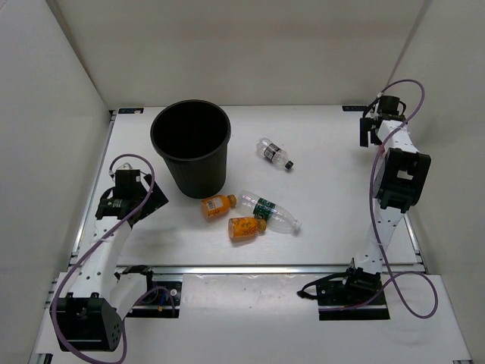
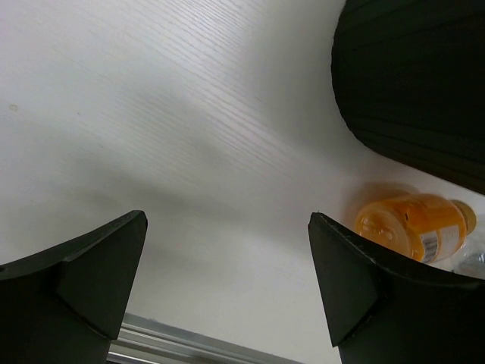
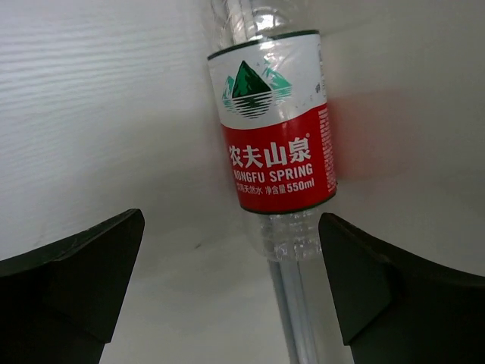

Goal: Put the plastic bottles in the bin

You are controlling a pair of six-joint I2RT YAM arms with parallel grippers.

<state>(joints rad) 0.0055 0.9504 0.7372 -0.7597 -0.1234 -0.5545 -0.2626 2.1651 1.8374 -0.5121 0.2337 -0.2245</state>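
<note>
Top external view: the black bin (image 1: 191,148) stands upright on the white table (image 1: 326,197), left of centre and towards the far side. Four plastic bottles lie on their sides to its right and none is inside it as far as this view shows. A black-capped clear bottle (image 1: 274,154) lies apart from the rest, to the right of the bin. Nearer the arms, the left orange bottle (image 1: 218,205) lies just beside the bin's foot. The right orange bottle (image 1: 246,227) lies a little closer to the near edge. A green-labelled clear bottle (image 1: 270,212) lies slantwise just beside both; whether it touches them I cannot tell.

Left wrist view: the left claw (image 2: 227,220) is spread wide with nothing between its fingers and only bare table under the gap. The bin's ribbed wall fills the upper right corner, and the left orange bottle lies beyond the right-hand finger.

Right wrist view: the right claw (image 3: 231,218) is also spread wide, at the far right corner of the table. A fifth bottle, a clear Nongfu Spring bottle (image 3: 274,136) with a red and white label, lies on the table in the gap, clear of both fingers.
</note>
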